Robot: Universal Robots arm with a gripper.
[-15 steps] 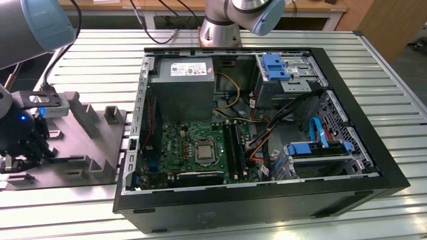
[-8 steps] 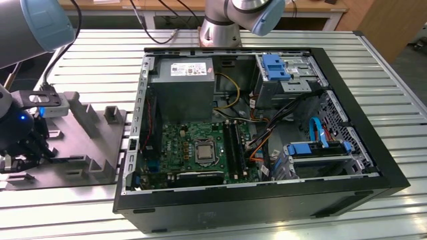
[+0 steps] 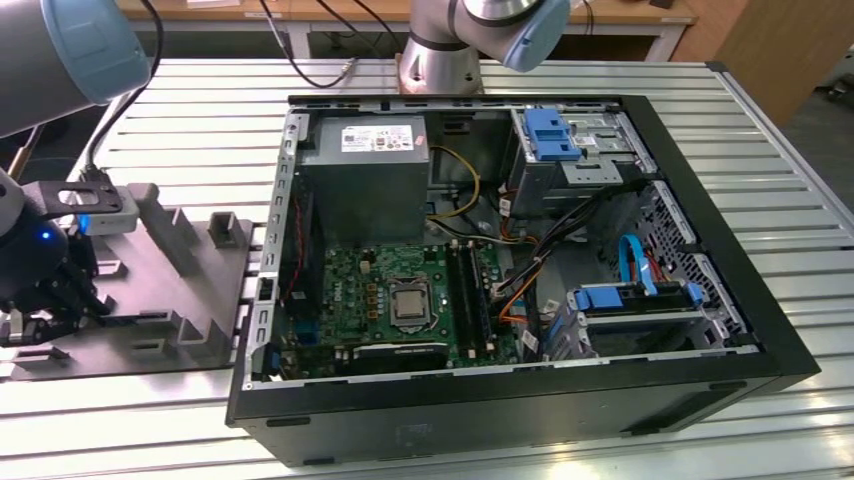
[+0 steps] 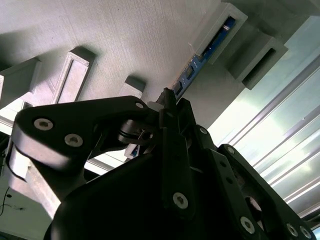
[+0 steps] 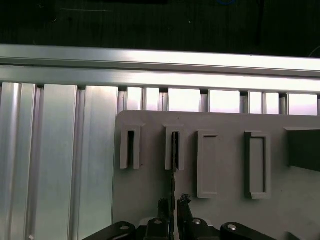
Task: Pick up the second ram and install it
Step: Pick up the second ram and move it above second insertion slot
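A ribbed aluminium table (image 3: 801, 250) carries everything. Past its far edge stand a wooden bench (image 3: 627, 18) and a brown panel (image 3: 774, 50), and black cables (image 3: 300, 65) trail onto the table there.

The largest object is an open black computer case (image 3: 534, 410), lying flat with its green motherboard (image 3: 367, 290) facing up. Just beside it, at the exterior view's left, lies a grey fixture plate (image 3: 147, 330) with raised slotted blocks. The arm (image 3: 67, 40) comes in over the plate from that side, and most of it is cut off by the frame edge. The base of another arm (image 3: 447, 50) stands at the far edge of the table, behind the case.

The gripper (image 5: 173, 202) hangs low over the plate. Its fingers (image 5: 184, 200) are pressed together on the second ram (image 5: 175, 150), pinching its upper edge. The stick stands on edge in one of the slotted blocks, well apart from the case. It appears as a blue strip (image 4: 210, 47) in the second wrist view, where the black linkages hide its nearer end. In the exterior view it shows as a thin dark strip at the fingertips.
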